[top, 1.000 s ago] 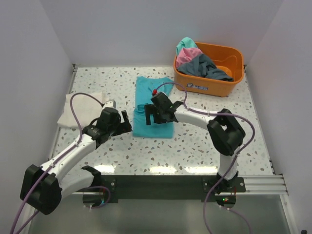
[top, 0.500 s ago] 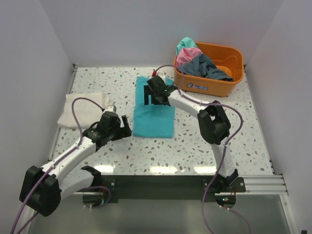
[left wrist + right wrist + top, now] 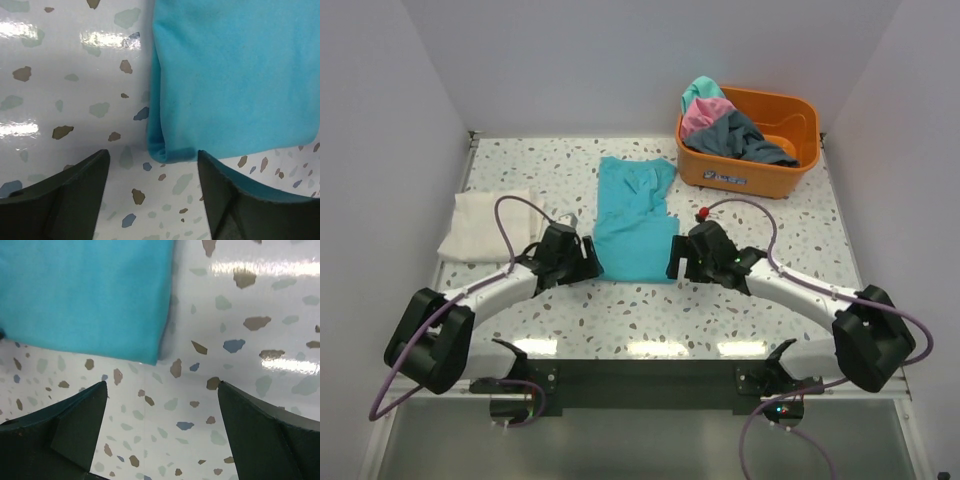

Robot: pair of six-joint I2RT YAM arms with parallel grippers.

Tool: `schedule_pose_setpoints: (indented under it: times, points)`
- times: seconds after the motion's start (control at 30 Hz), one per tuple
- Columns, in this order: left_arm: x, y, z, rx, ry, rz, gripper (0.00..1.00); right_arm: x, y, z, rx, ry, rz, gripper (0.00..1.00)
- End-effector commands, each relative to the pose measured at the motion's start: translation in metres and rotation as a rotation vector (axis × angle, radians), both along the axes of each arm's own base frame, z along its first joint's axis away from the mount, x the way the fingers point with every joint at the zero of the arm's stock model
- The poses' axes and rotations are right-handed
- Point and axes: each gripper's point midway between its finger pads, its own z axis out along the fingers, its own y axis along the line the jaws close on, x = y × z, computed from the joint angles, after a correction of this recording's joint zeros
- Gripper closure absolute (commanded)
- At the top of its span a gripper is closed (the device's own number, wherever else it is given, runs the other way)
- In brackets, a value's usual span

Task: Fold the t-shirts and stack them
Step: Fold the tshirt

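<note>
Mid-fold on teal t-shirt [image 3: 635,222], centre frame: left gripper [image 3: 588,263] and right gripper [image 3: 674,263] both released at its lower corners; next, probably pinch both and fold upward.

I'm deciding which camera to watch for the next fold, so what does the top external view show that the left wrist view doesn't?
Only the top external view shows the orange tub holding more shirts, the folded cream shirt at the left, and the right gripper by the teal shirt's near right corner. Only the left wrist view shows the rounded fold at that shirt's near left corner, right in front of the open left gripper. Both show the teal shirt lying flat on the speckled table.
</note>
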Motion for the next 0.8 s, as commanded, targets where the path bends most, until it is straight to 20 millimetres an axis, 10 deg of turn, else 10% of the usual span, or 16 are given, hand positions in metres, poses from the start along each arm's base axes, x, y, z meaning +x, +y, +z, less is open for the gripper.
schedule_pose_setpoints:
  times: [0.0,0.33,0.53,0.67,0.77]
  points:
    - [0.013,-0.016,0.006,-0.073,-0.048,-0.027,0.3,-0.009,0.013,-0.01,0.12,0.037,-0.024,0.05]
    - [0.004,-0.01,-0.021,-0.064,-0.009,-0.006,0.6,0.005,0.041,-0.039,0.156,0.098,0.008,0.39]
    - [-0.007,-0.008,-0.037,-0.055,0.038,-0.011,1.0,-0.002,0.044,-0.055,0.159,0.146,0.017,0.59]
    - [-0.016,-0.011,-0.031,-0.09,0.02,-0.042,1.0,-0.008,0.043,-0.053,0.169,0.161,0.028,0.99]
    - [-0.034,-0.004,-0.025,-0.08,0.028,-0.061,1.0,-0.021,0.036,-0.041,0.17,0.162,0.046,1.0]
